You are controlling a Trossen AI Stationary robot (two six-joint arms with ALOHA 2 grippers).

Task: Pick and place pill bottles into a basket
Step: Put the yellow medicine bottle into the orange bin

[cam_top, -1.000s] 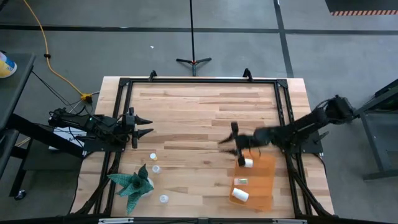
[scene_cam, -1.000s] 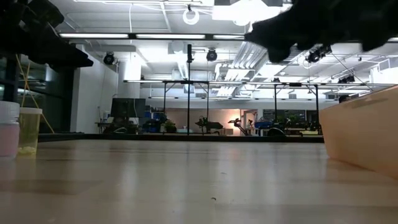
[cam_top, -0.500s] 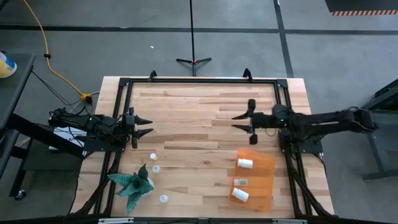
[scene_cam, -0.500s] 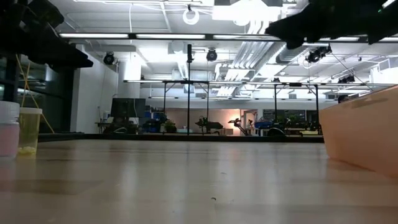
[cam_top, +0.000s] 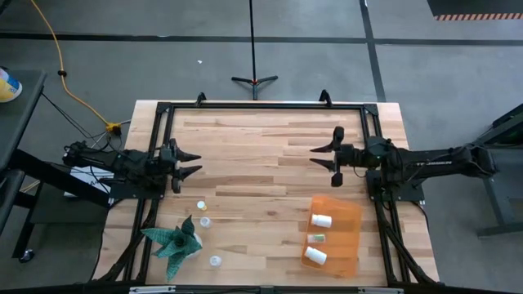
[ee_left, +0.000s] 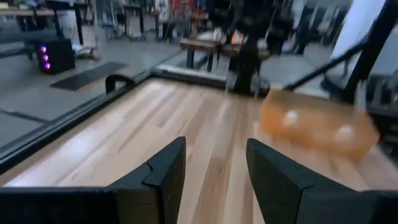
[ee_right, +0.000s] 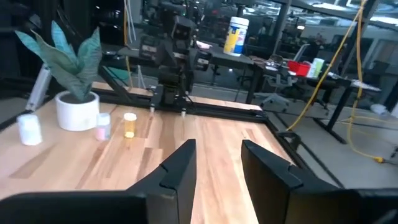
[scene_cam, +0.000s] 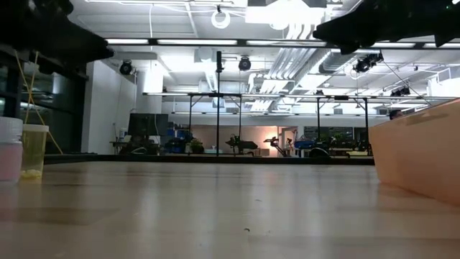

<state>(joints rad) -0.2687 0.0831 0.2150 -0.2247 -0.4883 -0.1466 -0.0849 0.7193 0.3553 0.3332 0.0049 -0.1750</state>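
Grey concrete floor [cam_top: 98,49] with dark seams around the pale wooden table [cam_top: 261,155]. Yellow cable [cam_top: 57,57] at upper left. Black tripod stand [cam_top: 253,79] at top centre. Long ceiling lights [scene_cam: 180,42] over the workshop behind.

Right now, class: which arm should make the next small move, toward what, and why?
Probably the left gripper, open and empty, should ease toward the nearest pill bottle beside the plant. Three bottles stand on that side, outside the basket; the right gripper is farther away.
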